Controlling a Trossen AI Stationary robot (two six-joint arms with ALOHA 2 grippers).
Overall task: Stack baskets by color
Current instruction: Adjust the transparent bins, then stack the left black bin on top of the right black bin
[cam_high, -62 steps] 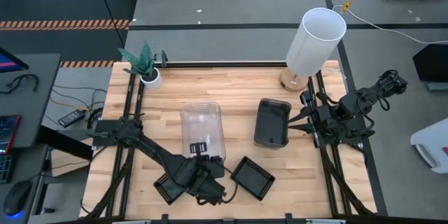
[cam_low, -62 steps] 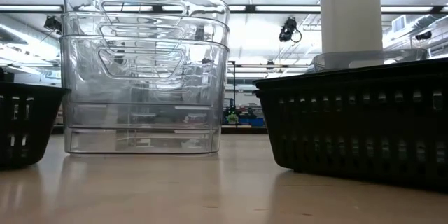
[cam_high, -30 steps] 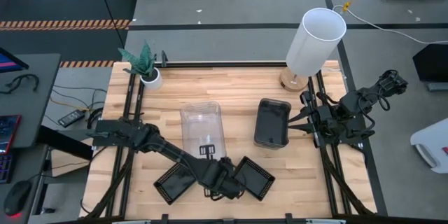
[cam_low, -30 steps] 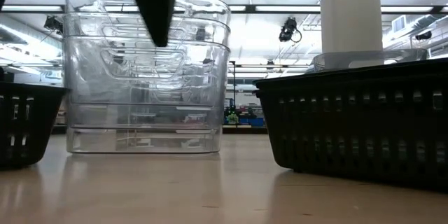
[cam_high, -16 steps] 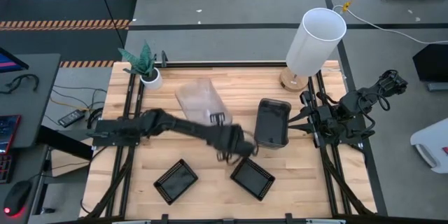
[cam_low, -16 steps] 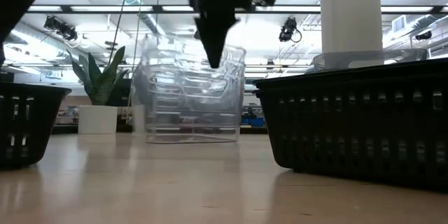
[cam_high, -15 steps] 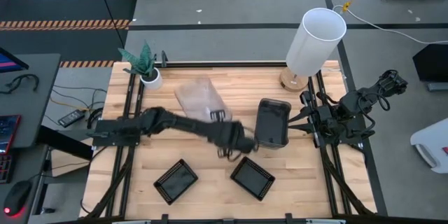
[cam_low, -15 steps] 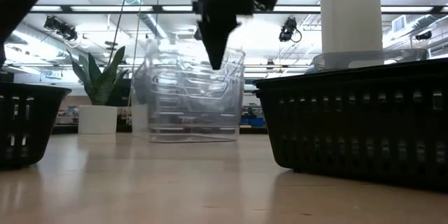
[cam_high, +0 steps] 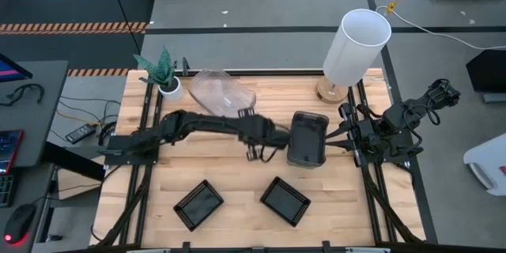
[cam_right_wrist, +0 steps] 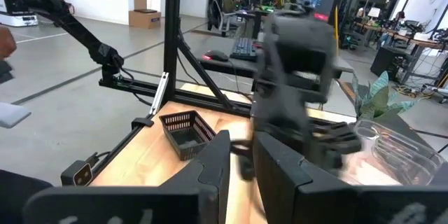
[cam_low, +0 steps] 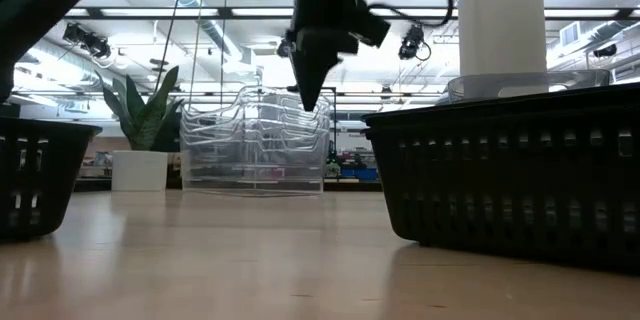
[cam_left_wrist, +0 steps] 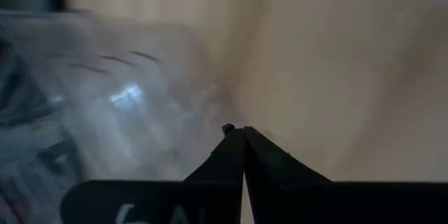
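A stack of clear baskets stands on its base at the table's far left, turned askew, and shows behind my gripper in the low view. A smoky grey stack stands right of centre. Two black baskets sit near the front edge. My left gripper is shut, points steeply down above the table between the clear and grey stacks, and holds nothing. My right gripper waits at the right edge, level, with a narrow gap between its fingers and nothing in it. My left gripper is shut, with its tips close to the near right corner of the clear stack. I cannot tell whether the fingers touch it. My left arm's forearm lies along the stack's near side.
A white lamp shade stands at the far right, and a small potted plant stands at the far left next to the clear stack. Bare wood lies between the stacks and the black baskets. A person sits in the room beyond the table.
My left gripper, newly shut, has swung from between the two black baskets toward the far edge and now hangs beside the grey stack. The clear stack has slid along the table toward the far left corner and turned about. It stays upright on its base.
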